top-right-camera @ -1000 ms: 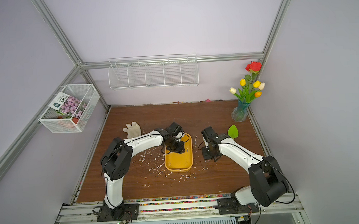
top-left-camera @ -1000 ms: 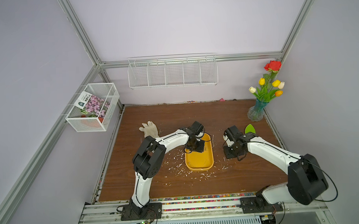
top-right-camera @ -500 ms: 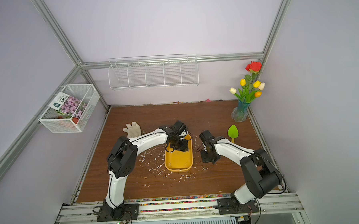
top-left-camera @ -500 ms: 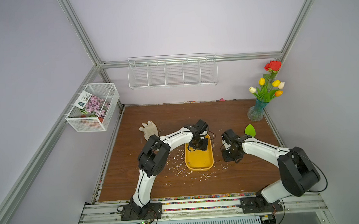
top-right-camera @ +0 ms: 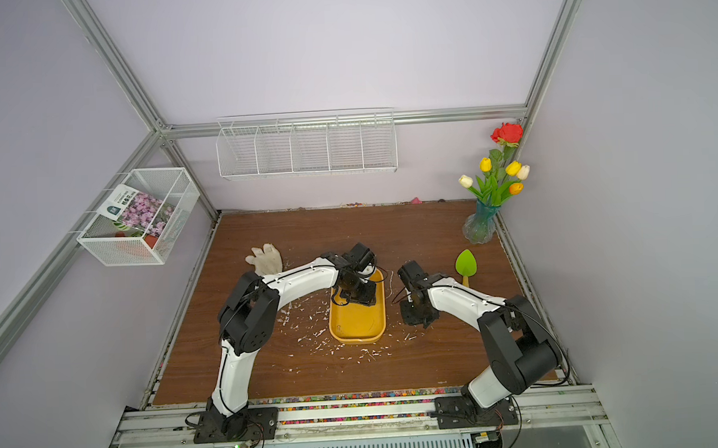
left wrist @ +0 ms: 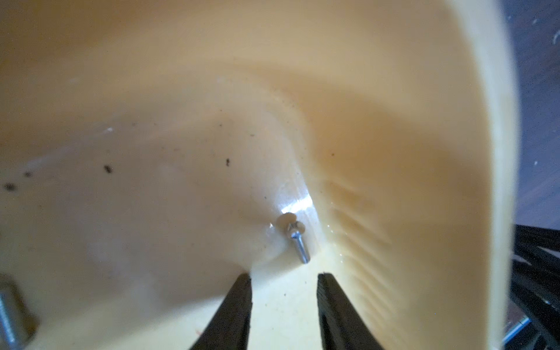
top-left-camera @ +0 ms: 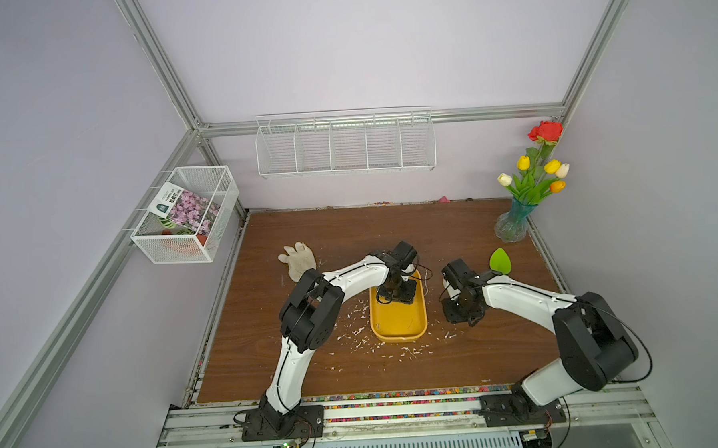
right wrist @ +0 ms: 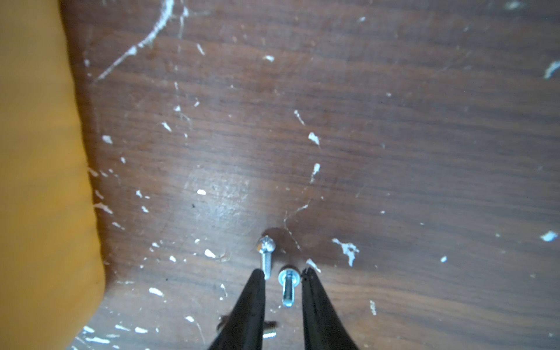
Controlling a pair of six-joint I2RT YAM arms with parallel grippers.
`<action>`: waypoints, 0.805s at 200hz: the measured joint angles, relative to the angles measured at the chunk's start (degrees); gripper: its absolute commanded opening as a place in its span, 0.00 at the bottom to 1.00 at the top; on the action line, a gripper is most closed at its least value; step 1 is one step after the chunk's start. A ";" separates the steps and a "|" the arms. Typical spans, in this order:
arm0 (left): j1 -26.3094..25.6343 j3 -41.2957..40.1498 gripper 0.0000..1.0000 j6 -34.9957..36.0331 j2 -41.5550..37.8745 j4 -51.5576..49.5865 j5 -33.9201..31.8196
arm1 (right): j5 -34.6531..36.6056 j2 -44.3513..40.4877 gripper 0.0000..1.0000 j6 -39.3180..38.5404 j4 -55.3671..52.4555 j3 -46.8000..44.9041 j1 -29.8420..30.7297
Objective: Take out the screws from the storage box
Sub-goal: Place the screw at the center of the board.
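Note:
The yellow storage box (top-left-camera: 399,329) (top-right-camera: 358,331) lies mid-table in both top views. My left gripper (top-left-camera: 395,294) (left wrist: 285,277) reaches down into its far end, open. One silver screw (left wrist: 298,241) lies on the box floor just beyond the fingertips, by the curved wall, and a second screw (left wrist: 7,315) shows at the frame's edge. My right gripper (top-left-camera: 457,314) (right wrist: 283,274) hangs low over the wood, right of the box. It is open, with a screw (right wrist: 288,288) lying flat between its fingers. Two more screws (right wrist: 266,254) lie close by on the table.
White flecks (top-left-camera: 358,331) litter the wood around the box. A white glove (top-left-camera: 297,259) lies at the back left, and a green leaf-shaped tool (top-left-camera: 499,261) sits behind the right arm. A flower vase (top-left-camera: 513,226) stands in the back right corner. Wire baskets (top-left-camera: 345,144) hang on the walls.
My right gripper's jaws have parted from shut, and the screw now lies on the table between them. That arm drew slightly nearer the box. The left gripper has barely moved.

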 measured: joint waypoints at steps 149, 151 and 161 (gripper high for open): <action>-2.73 10.32 0.26 0.68 6.23 -6.40 -4.37 | 0.68 -4.63 0.29 -0.02 -1.64 0.98 0.00; -2.75 10.36 0.26 0.70 6.27 -6.49 -4.42 | 0.66 -4.66 0.29 -0.02 -1.66 1.01 0.00; -2.82 10.58 0.25 0.79 6.47 -6.88 -4.72 | 0.68 -4.81 0.29 -0.02 -1.70 1.25 0.00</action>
